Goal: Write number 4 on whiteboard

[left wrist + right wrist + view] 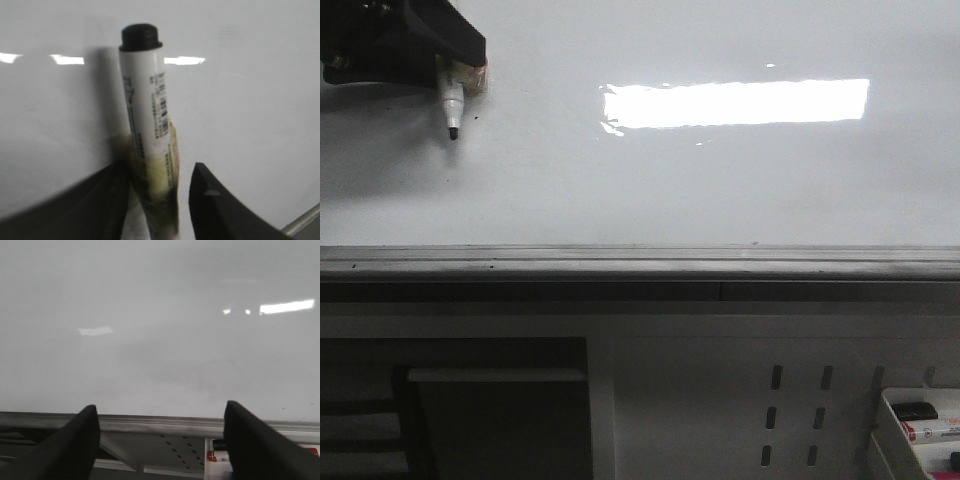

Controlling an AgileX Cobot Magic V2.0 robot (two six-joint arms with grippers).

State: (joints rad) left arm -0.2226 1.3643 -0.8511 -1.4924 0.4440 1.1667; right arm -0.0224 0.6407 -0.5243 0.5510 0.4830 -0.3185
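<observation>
Left gripper clamps the marker at the whiteboard's ten o'clock; press lightly. Right gripper gapes empty.

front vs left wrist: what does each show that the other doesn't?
Front only: the marker's black writing tip against the whiteboard, the board's grey ledge at full width, the perforated panel, and a tray of spare markers at lower right.

Left wrist only: the marker's black rear end, its printed barcode label, yellowish tape around the barrel, and the left gripper shut on it.

Both: the marker and blank glossy whiteboard, no number 4 visible.
</observation>
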